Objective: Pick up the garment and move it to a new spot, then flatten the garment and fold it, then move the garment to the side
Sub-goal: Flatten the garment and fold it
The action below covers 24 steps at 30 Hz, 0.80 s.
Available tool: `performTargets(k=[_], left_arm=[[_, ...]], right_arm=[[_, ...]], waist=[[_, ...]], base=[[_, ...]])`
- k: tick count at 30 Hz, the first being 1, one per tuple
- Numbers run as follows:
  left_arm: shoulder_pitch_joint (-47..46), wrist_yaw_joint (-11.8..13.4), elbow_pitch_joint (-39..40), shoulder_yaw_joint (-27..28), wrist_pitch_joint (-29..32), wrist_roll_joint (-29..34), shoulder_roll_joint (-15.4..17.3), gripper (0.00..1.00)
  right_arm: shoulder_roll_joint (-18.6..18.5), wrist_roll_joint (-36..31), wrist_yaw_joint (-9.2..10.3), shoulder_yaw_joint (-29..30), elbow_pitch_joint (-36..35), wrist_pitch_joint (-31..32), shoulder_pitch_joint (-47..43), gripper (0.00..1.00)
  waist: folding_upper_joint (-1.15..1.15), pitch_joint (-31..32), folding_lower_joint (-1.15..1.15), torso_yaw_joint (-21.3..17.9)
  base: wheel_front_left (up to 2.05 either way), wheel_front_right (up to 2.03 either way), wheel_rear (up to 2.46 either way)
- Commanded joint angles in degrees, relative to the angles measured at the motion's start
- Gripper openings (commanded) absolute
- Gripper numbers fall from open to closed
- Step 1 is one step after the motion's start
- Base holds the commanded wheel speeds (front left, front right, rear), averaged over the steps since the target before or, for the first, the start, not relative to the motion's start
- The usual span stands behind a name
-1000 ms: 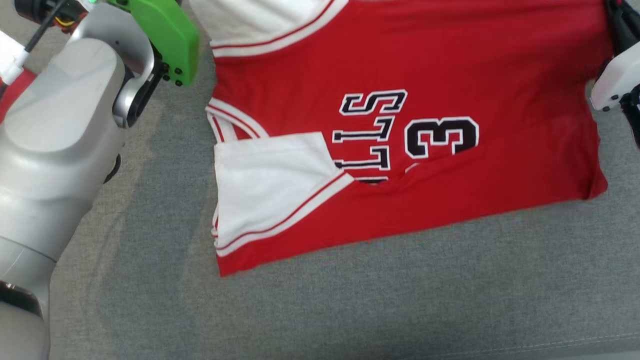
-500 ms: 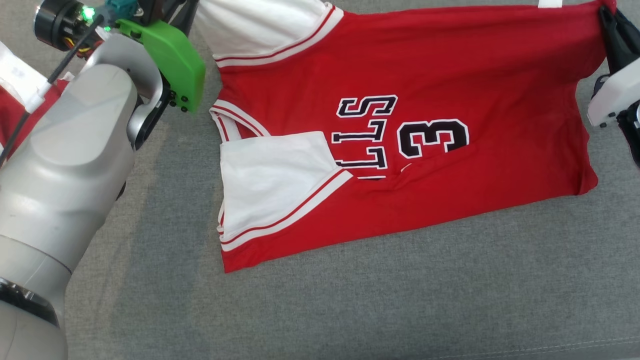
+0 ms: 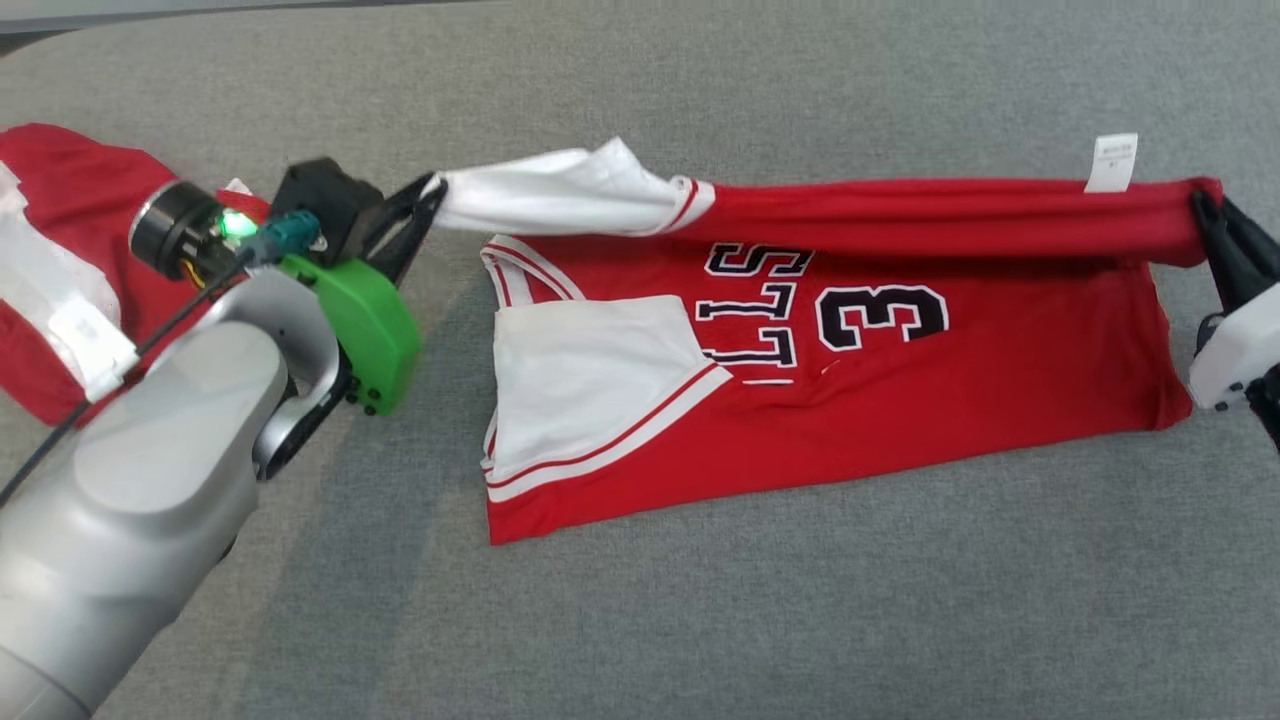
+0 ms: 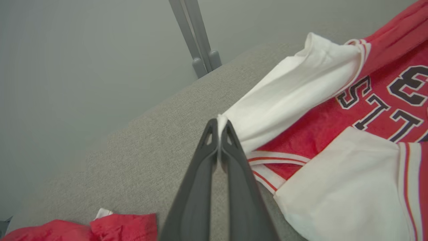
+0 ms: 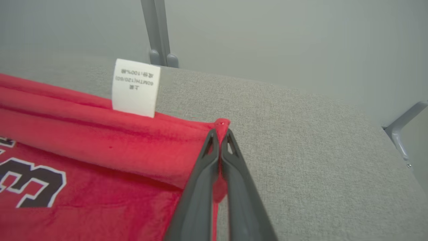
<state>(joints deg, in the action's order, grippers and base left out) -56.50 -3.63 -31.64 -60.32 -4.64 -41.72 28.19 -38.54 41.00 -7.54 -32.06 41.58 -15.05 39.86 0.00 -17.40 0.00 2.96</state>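
The garment [image 3: 900,420] is a red basketball jersey with white sleeves and black lettering, spread on the grey cushion. Its far edge is lifted and stretched taut between my two grippers. My left gripper [image 3: 430,192] is shut on the white sleeve tip [image 4: 221,119] at the left end. At the right end my right gripper [image 3: 1205,210] is shut on the red corner [image 5: 221,124], near a white care label [image 3: 1110,162]. The near half of the jersey lies flat with one white sleeve [image 3: 590,380] folded over it.
A second red and white garment [image 3: 60,260] lies bunched at the left edge, behind my left arm [image 3: 170,480]. Grey metal frame legs [image 4: 197,40] stand beyond the cushion's far edge [image 5: 267,87]. Bare grey cushion stretches in front of the jersey.
The head camera has tilted, so the whole scene shifted down. The jersey's far edge now hangs raised and pulled straight between both grippers, which stay shut.
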Motion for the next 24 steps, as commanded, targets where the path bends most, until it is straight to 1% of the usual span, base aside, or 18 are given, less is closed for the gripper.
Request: performTargets(k=[1,5,8,12,16,20,24], left_arm=[[1.88,0.77,1.58,-0.46,0.87,-0.04,1.60,0.00],[6.50,1.96,8.57,-2.33,4.54,-0.61,5.19,0.00],[9.67,2.88,13.93,-3.72,7.68,-1.54,7.91,0.00],[13.18,3.76,19.74,-5.69,11.92,-2.81,10.64,0.00],[15.26,4.53,23.59,-6.87,14.05,-3.39,12.04,0.00],[16.50,4.91,25.36,-7.49,14.67,-3.85,12.14,0.00],[17.45,4.23,26.11,-8.36,15.76,-4.56,12.16,0.00]], right_arm=[[-0.95,0.74,0.10,-0.35,-0.22,-0.17,-1.37,0.00],[-2.48,3.16,0.10,-2.28,-0.42,-0.17,-3.99,0.00],[-3.72,4.61,0.10,-4.81,-0.30,-0.16,-5.32,0.00],[-5.00,7.58,0.11,-7.17,0.02,0.17,-6.19,0.00],[-5.85,9.88,0.10,-9.96,-0.06,1.49,-6.78,0.00],[-6.56,11.42,0.10,-12.24,-0.20,2.09,-6.31,0.00],[-7.16,13.38,0.10,-14.80,-0.74,3.04,-5.98,0.00]], waist=[[0.00,1.71,0.00,1.21],[0.00,3.04,0.00,1.69],[0.00,3.69,0.00,1.87],[0.00,4.28,0.00,1.76],[0.00,4.36,0.00,1.37],[0.00,4.32,0.00,0.79],[0.00,4.37,0.00,0.14]], base=[[0.00,0.00,0.00],[0.00,0.00,0.00],[0.00,0.00,0.00],[0.00,0.00,0.00],[0.00,0.00,0.00],[0.00,0.00,0.00],[0.00,0.00,0.00]])
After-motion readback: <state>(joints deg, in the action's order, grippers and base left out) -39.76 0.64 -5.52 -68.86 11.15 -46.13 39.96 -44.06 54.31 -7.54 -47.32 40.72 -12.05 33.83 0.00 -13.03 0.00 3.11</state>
